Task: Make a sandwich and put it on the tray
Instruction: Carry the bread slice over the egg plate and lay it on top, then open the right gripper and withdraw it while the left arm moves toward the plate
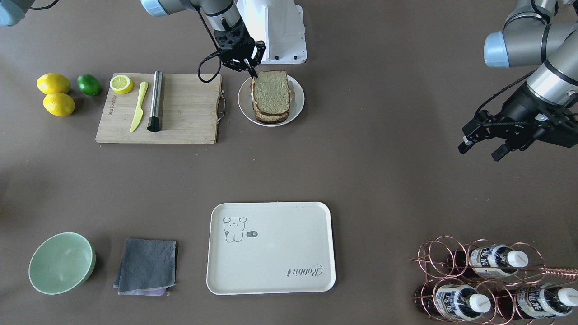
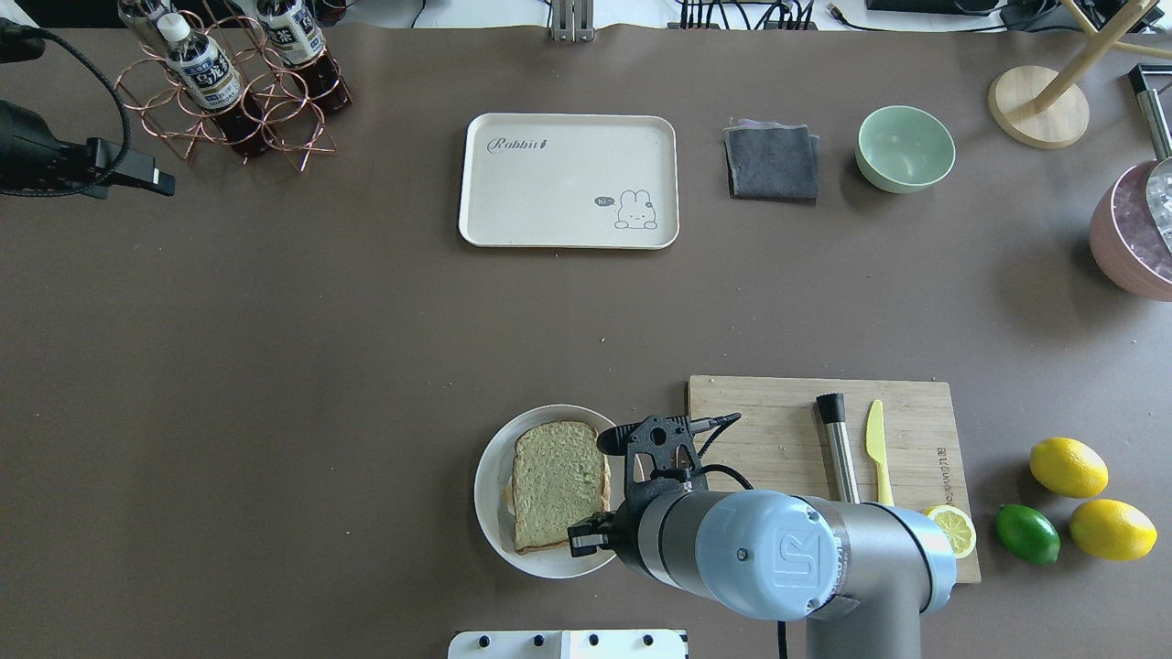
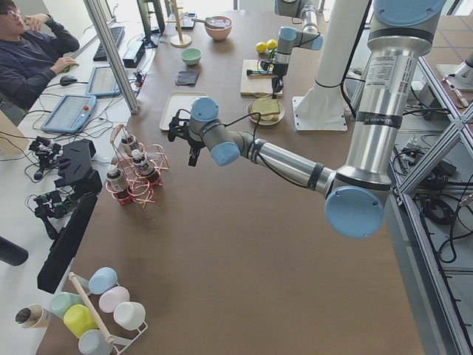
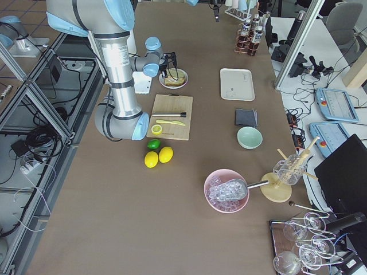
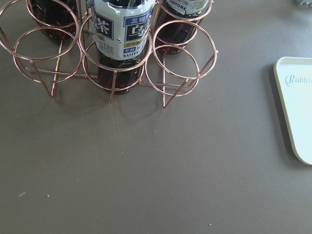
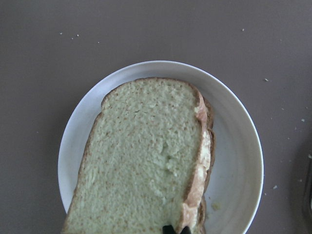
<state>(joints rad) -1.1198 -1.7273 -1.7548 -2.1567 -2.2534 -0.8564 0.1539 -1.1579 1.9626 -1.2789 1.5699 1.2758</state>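
The sandwich [image 1: 270, 92] lies on a round white plate [image 1: 298, 97]: two speckled bread slices with pink-and-white filling showing at one edge in the right wrist view [image 6: 146, 156]. My right gripper [image 1: 251, 70] tilts down onto the robot-side corner of the top slice. Its fingertips [image 6: 169, 228] are close together on the bread's edge. The cream tray [image 1: 271, 266] with the bear drawing lies bare across the table [image 2: 549, 192]. My left gripper [image 1: 481, 149] hangs open and empty, above the table near the bottle rack.
A wooden cutting board [image 1: 185, 113] beside the plate holds a yellow knife [image 1: 138, 113], a metal cylinder [image 1: 156, 101] and a lemon half [image 1: 121, 84]. Two lemons and a lime [image 1: 88, 84] lie beyond it. A green bowl [image 1: 61, 262], a grey cloth [image 1: 146, 266] and a copper bottle rack [image 1: 478, 280] flank the tray.
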